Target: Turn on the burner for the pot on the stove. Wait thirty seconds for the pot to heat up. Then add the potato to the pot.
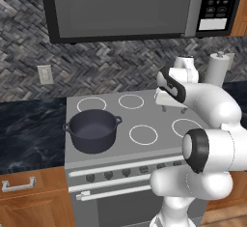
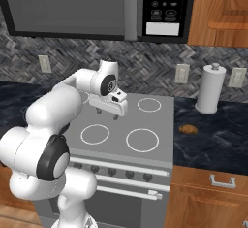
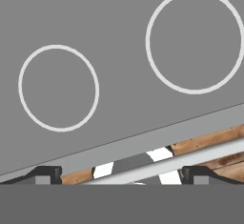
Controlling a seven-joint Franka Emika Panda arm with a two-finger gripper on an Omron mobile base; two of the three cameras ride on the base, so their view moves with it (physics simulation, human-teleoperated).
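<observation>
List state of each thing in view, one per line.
pot: upright on front left burner, looks empty
potato: on counter right of the stove, untouched
claw: open, empty, above stove top
paper towel roll: upright on counter
microwave: door shut

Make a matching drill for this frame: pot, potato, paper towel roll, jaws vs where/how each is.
Things:
1. pot
2. potato
3. paper towel roll
4. gripper jaws

Places/states:
A. upright on the counter by the backsplash, right of the stove
B. open, above the stovetop
C. on the front left burner ring
D. lying on the dark counter right of the stove

Pairs: 1-C, 2-D, 3-A, 4-B
</observation>
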